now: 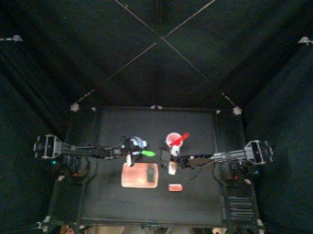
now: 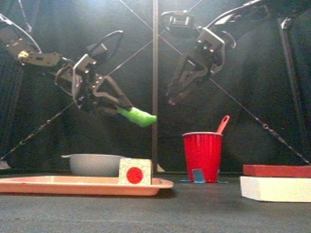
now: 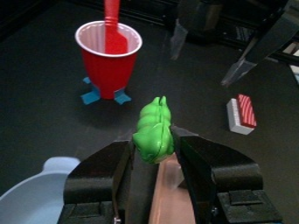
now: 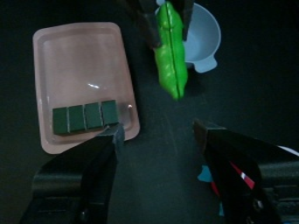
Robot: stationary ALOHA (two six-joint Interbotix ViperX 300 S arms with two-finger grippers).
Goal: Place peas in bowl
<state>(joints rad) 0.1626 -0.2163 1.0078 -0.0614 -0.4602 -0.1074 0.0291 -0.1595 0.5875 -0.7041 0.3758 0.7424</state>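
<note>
One marking noted: a red disc on the face of a small white block [image 2: 135, 170] standing on the pink tray [image 2: 61, 186]. Could not make out any lettering on it, nor on the red cup [image 2: 203, 157] with its red spoon [image 2: 223, 125], nor on the red-and-white box [image 2: 277, 182] at the right of the front view. Saw four dark green squares [image 4: 82, 116] in a row on the tray as well, unmarked.

Found the left gripper [image 3: 152, 147] clamped on the peas [image 3: 153, 131], jaws spread fairly wide and pressed to both sides of the pod. Saw it raised well above the table, between the bowl [image 2: 95, 164] and the cup in the front view. Peas therefore in the air, near the bowl but neither in it nor touching it.

Read the pod's long axis as running along the jaws, free end sticking out past the fingertips. From the front, pointed down and toward the cup side; from the left wrist, pointed away toward the cup.

Found the right gripper [image 4: 158, 129] spread apart and holding nothing, hanging high to the left of the cup and clear of everything.
</note>
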